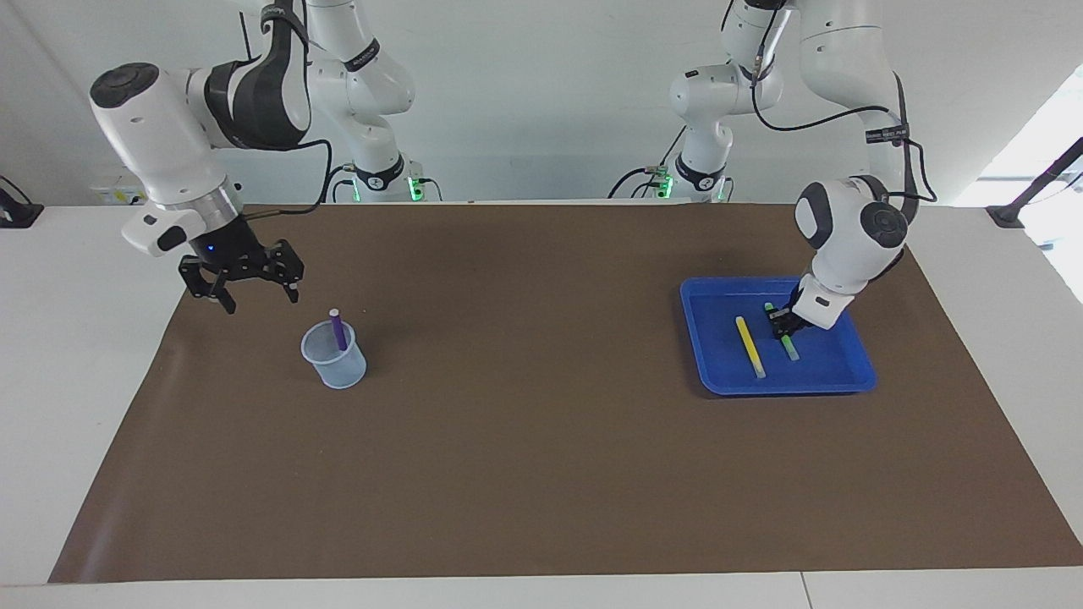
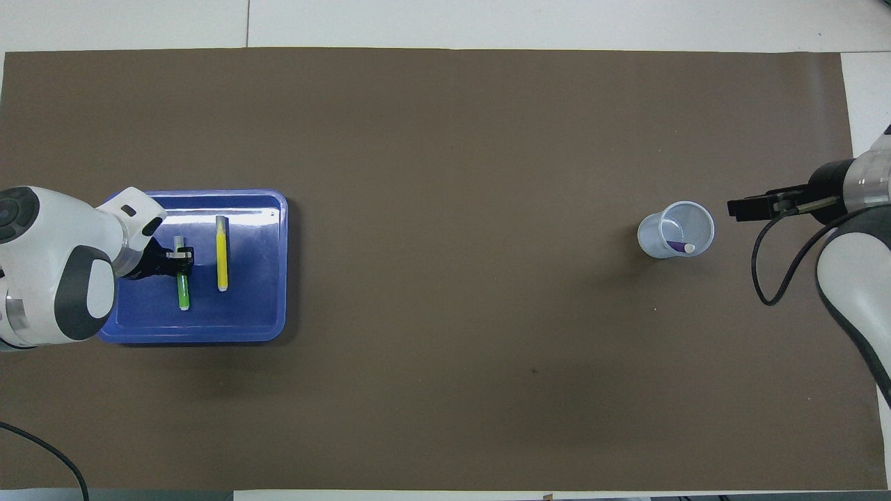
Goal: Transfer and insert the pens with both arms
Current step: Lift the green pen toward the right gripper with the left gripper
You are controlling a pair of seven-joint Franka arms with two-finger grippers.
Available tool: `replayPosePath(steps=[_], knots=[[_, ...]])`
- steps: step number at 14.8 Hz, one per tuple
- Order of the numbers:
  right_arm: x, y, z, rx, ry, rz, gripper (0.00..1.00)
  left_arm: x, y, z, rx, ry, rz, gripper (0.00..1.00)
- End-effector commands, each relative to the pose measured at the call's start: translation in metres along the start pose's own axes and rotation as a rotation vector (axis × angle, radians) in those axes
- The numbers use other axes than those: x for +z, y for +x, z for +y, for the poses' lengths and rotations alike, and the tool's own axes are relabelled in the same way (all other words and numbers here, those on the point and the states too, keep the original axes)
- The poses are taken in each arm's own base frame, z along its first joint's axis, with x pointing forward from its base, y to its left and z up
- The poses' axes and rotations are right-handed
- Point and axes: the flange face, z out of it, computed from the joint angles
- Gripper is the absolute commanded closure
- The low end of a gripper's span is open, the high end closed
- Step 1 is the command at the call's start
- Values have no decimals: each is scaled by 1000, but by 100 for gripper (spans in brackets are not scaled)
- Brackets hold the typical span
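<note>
left pincer (image 1: 783,322) clamped on the green pen (image 1: 787,337) in the blue tray (image 1: 706,372), right pincer (image 1: 254,283) spread apart near the cup (image 1: 335,359) holding the purple pen (image 1: 338,328)

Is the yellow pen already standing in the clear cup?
No: the yellow pen lies flat in the blue tray beside the green pen, and only the purple pen stands in the cup.

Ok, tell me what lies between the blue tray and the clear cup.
Nothing: between the blue tray and the clear cup holding the purple pen there is only bare brown mat. The overhead view shows it plainly; the facing view agrees.
</note>
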Motion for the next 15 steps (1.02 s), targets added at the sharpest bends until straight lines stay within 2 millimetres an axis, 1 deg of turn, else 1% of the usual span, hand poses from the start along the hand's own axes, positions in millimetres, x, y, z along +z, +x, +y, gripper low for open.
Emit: replayPosePath(steps=[1,3,5,7,8,9,11,12,15], knots=[[-23,3,-15,111,-21,-56,0,0,-7,-8,4,15,-7,100],[-32,3,-38,124,-30,-86,0,-3,-5,-8,0,15,-8,100],[-36,2,-56,138,-49,-97,0,-6,-2,-8,-6,14,-16,100],[-43,2,-72,143,-64,-108,0,-17,6,-8,-7,15,-31,100],[-48,1,-75,149,-71,-107,0,-25,9,-7,-8,17,-45,100],[-57,1,-76,150,-71,-106,0,-29,9,-7,-10,16,-57,100],[-80,3,-70,165,-69,-114,0,-34,7,-7,-14,14,-73,100],[-91,4,-67,172,-67,-115,0,-40,9,-6,-15,12,-77,100],[-117,1,-62,185,-54,-125,0,-69,17,-5,-34,3,-122,100]])
